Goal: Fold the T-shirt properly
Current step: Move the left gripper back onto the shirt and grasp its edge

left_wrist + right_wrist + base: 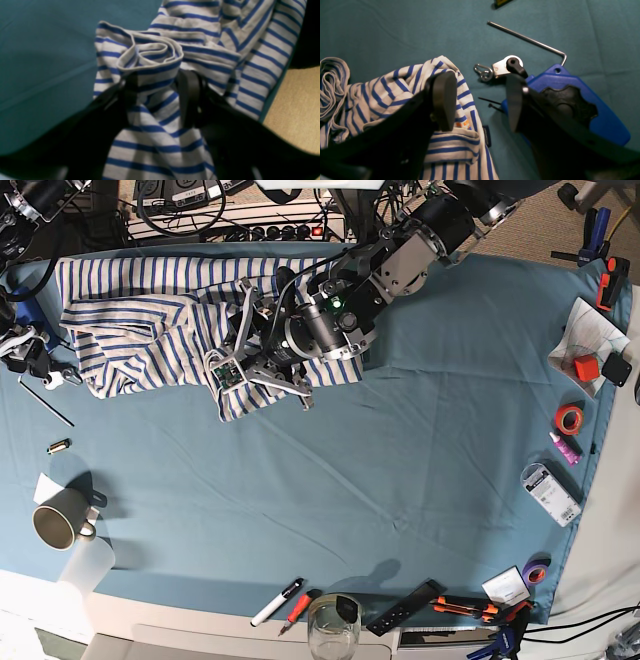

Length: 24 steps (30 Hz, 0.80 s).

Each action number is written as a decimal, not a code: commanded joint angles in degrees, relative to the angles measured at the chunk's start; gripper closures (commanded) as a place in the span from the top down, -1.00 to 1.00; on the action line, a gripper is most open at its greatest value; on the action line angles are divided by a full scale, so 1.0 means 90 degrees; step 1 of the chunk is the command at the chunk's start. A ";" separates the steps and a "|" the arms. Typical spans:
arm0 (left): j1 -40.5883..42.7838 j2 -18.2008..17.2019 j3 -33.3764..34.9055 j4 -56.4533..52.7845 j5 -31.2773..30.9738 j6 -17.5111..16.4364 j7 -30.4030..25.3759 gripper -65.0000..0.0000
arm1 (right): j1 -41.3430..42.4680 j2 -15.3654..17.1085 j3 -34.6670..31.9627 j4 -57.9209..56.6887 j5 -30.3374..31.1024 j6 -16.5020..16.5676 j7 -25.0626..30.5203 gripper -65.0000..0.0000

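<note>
The T-shirt (pixel 150 320), white with thin blue stripes, lies crumpled at the back left of the teal table cloth (pixel 400 460). My left gripper (pixel 160 92) hangs well above the T-shirt's front right part, and it shows in the base view too (pixel 262 372). Its black fingers (pixel 190 100) are partly open, and a loose rolled bunch of striped cloth (pixel 155 60) lies between and beyond them. My right gripper (pixel 477 100) is open at the T-shirt's left edge (pixel 395 85), over the small dark blue label (pixel 487 135), with nothing gripped.
Beside the right gripper lie a blue plastic clamp (pixel 595 112), a bent metal rod (pixel 527 38) and a small metal shackle (pixel 500 67). A mug (pixel 58 523) stands front left, a glass (pixel 333 625) and pens (pixel 278 603) along the front edge, tape rolls (pixel 570 418) and small items at the right.
</note>
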State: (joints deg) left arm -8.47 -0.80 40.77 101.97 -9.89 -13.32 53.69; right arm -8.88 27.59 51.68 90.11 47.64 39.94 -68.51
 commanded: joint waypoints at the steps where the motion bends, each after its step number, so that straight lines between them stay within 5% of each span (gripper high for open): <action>1: -0.0117 0.0087 -0.0015 0.0104 -0.0039 0.0005 -0.0155 -0.14 | 0.0053 0.0163 0.0044 0.0107 0.0104 0.0006 0.0170 -0.03; 24: -0.0316 0.0119 -0.0012 0.0129 -0.0051 0.0168 -0.0078 -0.14 | 0.0053 0.0160 0.0044 0.0107 0.0102 0.0006 0.0170 -0.03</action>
State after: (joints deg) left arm -10.46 -0.49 40.77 102.02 -10.00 -11.92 54.00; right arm -8.88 27.57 51.68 90.11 47.66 39.94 -68.51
